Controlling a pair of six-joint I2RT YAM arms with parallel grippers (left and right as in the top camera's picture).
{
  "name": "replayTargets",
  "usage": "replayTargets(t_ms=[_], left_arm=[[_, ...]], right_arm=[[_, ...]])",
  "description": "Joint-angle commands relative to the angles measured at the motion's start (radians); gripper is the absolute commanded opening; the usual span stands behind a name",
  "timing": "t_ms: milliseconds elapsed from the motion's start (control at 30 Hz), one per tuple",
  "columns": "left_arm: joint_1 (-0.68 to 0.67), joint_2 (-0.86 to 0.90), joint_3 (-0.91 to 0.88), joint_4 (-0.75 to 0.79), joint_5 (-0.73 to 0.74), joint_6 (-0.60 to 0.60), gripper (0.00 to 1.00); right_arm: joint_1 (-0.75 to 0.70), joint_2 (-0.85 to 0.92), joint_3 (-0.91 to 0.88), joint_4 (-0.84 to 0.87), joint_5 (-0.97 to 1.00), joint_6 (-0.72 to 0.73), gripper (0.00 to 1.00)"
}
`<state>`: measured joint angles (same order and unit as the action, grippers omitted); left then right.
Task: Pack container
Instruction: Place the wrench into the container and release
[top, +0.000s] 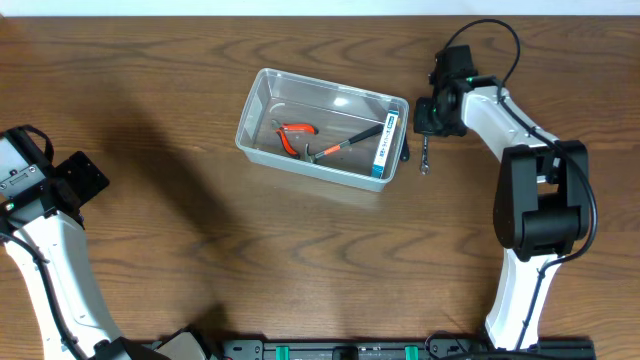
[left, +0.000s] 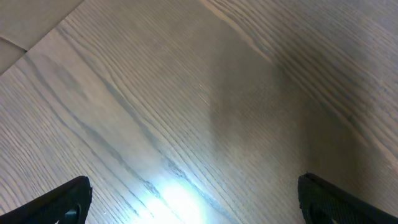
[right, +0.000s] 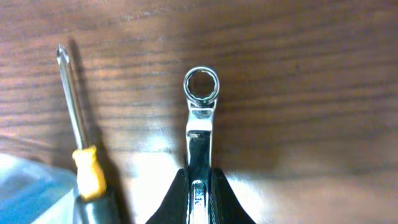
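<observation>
Your one clear, round-cornered container (top: 262, 80) mid-desk (top: 150, 60), three things inside, red pliers (top: 295, 135), orange-handled tool (top: 345, 145), blue-and-white box (top: 387, 140), one wrench (right: 200, 112) near the container, pinched by your right end effector (right: 199, 183), one screwdriver (right: 81, 143) between, left end effector (left: 193, 190) spread, well apart.

Clr plastic container (top: 252, 112), shiny metal wrench (right: 201, 106)

left arm (top: 55, 260) near-left corner, forearm raised, wrist tilted downward, jaws spread wide, one tip at each lower corner of its wrist view | right arm (top: 500, 115) extended to far right, wrist pointing down, jaws clamped on wrench (right: 200, 118) shank
</observation>
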<state>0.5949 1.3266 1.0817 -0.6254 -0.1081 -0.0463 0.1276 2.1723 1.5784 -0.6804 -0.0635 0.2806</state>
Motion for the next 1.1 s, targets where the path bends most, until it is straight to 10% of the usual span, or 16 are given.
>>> replayTargets(t_ms=[0,333,533,767,1067], left_arm=[[0.004,0.007,0.014,-0.003,0.002,0.016,0.98],[0.004,0.007,0.014,-0.003,0.002,0.016,0.98],[0.004,0.007,0.014,-0.003,0.002,0.016,0.98],[0.004,0.007,0.014,-0.003,0.002,0.016,0.98],[0.004,0.007,0.014,-0.003,0.002,0.016,0.98]], right_arm=[[-0.002,-0.058,0.094,-0.04,-0.007,-0.018,0.01],[0.134,-0.319,0.181,-0.069,-0.004,-0.162,0.01],[0.311,-0.388,0.181,-0.027,-0.034,-0.512,0.01],[0.462,-0.276,0.173,-0.041,-0.133,-1.03,0.01],[0.446,-0.028,0.173,0.096,-0.127,-1.206,0.01]])
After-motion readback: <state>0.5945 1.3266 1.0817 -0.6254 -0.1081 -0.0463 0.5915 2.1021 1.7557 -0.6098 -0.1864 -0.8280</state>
